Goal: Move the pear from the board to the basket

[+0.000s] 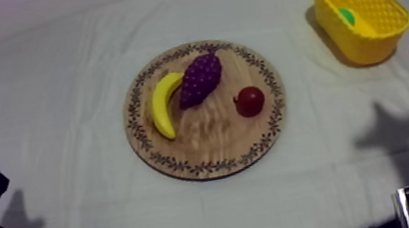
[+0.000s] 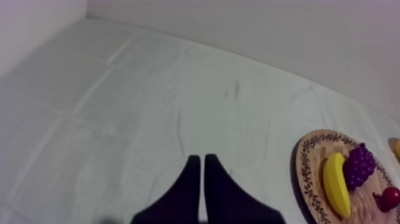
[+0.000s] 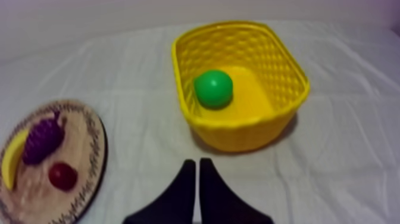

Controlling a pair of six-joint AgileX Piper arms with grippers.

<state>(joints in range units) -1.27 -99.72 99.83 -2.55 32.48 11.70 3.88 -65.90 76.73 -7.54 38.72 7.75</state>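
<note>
Right wrist view: pear (image 3: 213, 89) inside the yellow basket (image 3: 250, 134) (done, I judge); nothing remains. By the basket, right gripper (image 3: 197, 162) narrow, empty; left gripper (image 2: 199, 157) likewise.

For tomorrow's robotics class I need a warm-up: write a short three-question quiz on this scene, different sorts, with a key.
1. True or false: the pear lies inside the yellow basket.
2. How many fruits lie on the wooden board? A) two B) three C) four
3. Fill in: the fingers of the right gripper are ____.
Key: 1 true; 2 B (banana, grapes, small red fruit); 3 shut.
</note>
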